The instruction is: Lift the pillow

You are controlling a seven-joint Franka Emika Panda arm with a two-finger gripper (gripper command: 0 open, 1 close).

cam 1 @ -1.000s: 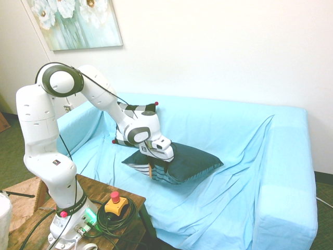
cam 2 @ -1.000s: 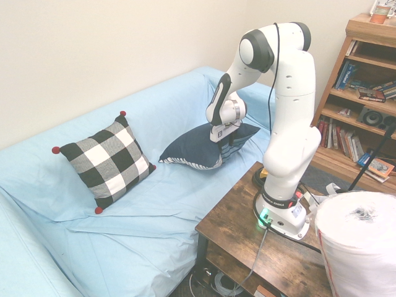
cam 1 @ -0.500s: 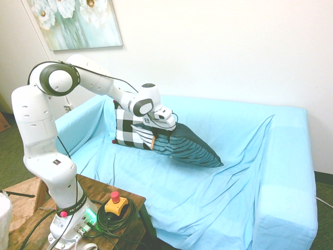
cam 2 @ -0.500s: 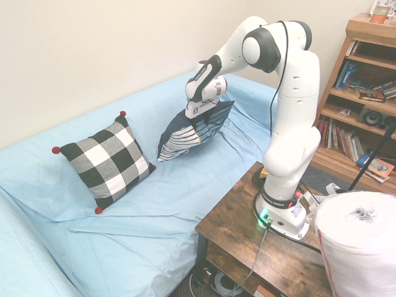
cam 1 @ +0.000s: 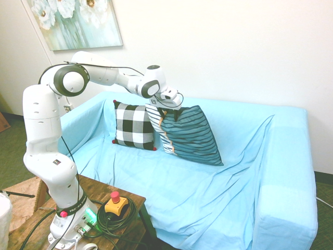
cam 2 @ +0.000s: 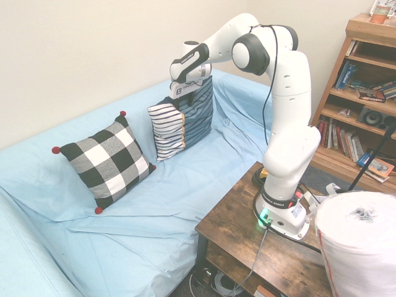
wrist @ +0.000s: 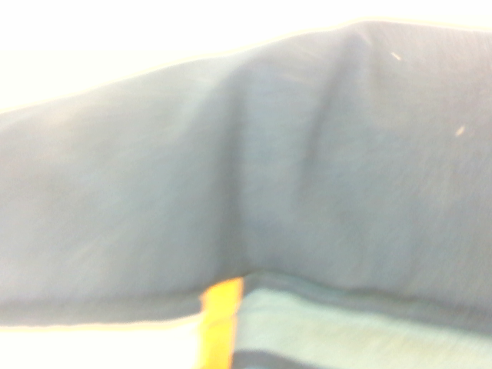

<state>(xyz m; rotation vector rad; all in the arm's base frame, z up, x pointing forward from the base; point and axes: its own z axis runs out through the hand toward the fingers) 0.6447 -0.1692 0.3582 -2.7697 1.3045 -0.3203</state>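
Observation:
The pillow [cam 1: 188, 136] hangs nearly upright over the sofa seat, its teal face with dark stripes, white striped band and yellow-orange line turned outward; its lower right corner still touches the seat. From the other side the pillow [cam 2: 182, 120] shows the white striped band and teal stripes. My gripper [cam 1: 167, 108] is shut on the pillow's top edge, seen also as the gripper [cam 2: 189, 91] pinching the top. The wrist view is filled by blurred navy fabric of the pillow [wrist: 292, 177] with a yellow-orange line.
A black-and-white checked cushion [cam 1: 134, 125] with red corners leans on the sofa back just left of the pillow; the same cushion [cam 2: 108, 162] lies on the seat. The light blue sofa [cam 1: 250, 172] spreads right. A wooden table [cam 2: 260, 241] stands in front.
The arm has swung up and toward the sofa back, raising the pillow from lying tilted on the seat to hanging nearly upright with its striped face showing.

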